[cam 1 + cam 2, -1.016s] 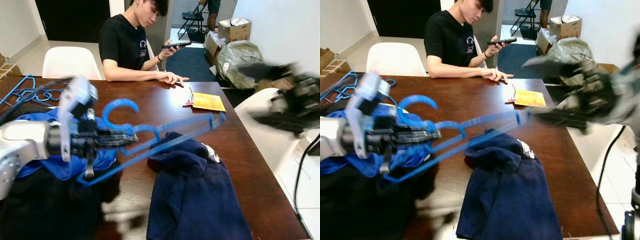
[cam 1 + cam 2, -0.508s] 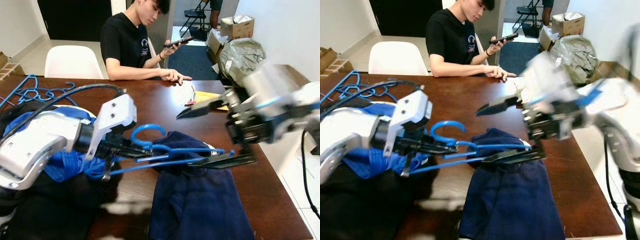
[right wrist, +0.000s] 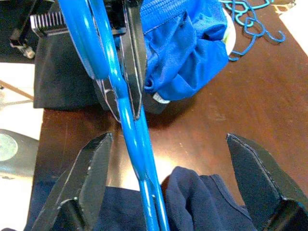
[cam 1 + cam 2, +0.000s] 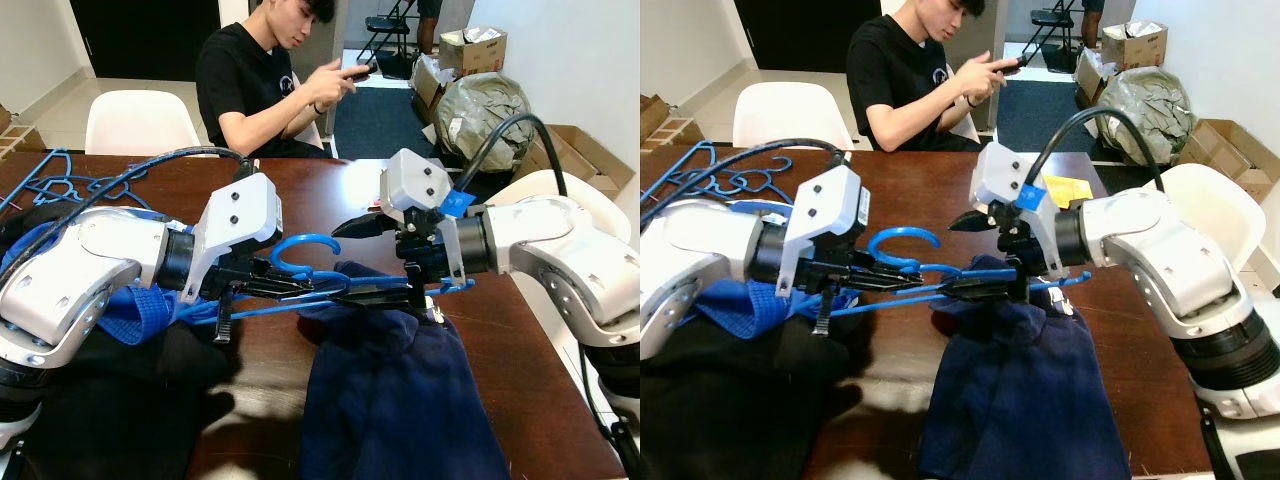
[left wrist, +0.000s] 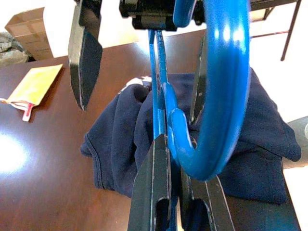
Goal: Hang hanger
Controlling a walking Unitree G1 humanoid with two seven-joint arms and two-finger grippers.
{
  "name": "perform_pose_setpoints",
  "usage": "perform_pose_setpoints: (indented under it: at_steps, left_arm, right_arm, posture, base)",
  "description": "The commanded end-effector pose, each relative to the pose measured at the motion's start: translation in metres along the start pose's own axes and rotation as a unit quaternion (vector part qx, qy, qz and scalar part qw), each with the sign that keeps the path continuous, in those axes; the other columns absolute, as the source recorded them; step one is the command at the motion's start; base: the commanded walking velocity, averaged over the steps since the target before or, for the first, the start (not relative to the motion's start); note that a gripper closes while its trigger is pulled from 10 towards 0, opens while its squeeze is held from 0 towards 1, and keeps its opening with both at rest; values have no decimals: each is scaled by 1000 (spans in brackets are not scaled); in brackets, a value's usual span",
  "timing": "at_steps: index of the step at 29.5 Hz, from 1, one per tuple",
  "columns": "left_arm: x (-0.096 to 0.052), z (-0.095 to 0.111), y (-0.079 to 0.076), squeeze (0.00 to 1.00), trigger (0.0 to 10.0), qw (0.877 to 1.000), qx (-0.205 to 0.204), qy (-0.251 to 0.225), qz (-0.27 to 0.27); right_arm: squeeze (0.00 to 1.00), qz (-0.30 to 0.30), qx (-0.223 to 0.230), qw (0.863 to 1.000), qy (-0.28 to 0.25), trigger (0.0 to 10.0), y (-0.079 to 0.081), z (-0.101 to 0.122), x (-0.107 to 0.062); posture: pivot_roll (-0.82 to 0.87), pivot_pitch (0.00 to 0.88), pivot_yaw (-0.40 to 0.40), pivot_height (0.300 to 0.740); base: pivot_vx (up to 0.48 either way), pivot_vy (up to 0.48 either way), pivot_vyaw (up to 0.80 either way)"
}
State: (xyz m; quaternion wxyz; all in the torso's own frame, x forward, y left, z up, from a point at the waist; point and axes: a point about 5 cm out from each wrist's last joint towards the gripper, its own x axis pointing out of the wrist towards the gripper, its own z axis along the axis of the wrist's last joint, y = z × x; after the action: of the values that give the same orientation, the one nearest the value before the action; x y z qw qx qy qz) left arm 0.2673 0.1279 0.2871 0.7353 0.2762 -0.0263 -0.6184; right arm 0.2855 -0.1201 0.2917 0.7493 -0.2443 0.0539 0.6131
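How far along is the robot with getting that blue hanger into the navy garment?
Done: the left gripper has the blue hanger off the table. In hand: the open right gripper is around its bar. Left: the navy garment lies unhung on the table.

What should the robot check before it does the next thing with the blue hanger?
1. Left claw shut on the hanger: ok.
2. Right claw open around the hanger's bar: ok; one finger sits close beside it.
3. Hanger lifted off the table: ok.
4. Navy garment lies under the hanger: ok.
5. Garment's neck opening easy to find: cannot tell, it is bunched.
6. Person away from the arms: ok.
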Motion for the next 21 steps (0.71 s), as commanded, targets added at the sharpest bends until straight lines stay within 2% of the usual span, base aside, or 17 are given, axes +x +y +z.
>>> perform_pose_setpoints:
  at_steps: [1,2,19,20,21]
  left_arm:
    - [5,1,-4,0,10000,1000,9,-2,-13]
    - [6,1,-4,0,10000,1000,10,-2,-13]
    - [9,1,3,0,10000,1000,19,-4,11]
    - [9,3,3,941,10000,1000,8,-16,8]
    - [9,3,3,941,10000,1000,8,-16,8]
  right_arm:
    - [0,6,-2,1000,0,4706,2,3,1]
    - [0,8,-2,1000,2,0,2,2,2]
    - [0,32,-11,999,9,0,10,1,7]
    - [0,30,-13,999,9,0,10,2,7]
    - [0,30,-13,999,9,0,10,2,7]
  posture:
    - [83,67,-22,740]
    - [83,66,-22,740]
    - [88,50,-21,740]
    - [88,50,-21,740]
    - [88,50,-21,740]
  base:
    - [0,0,0]
    - [0,0,0]
    - [0,0,0]
    - [0,0,0]
    - [0,0,0]
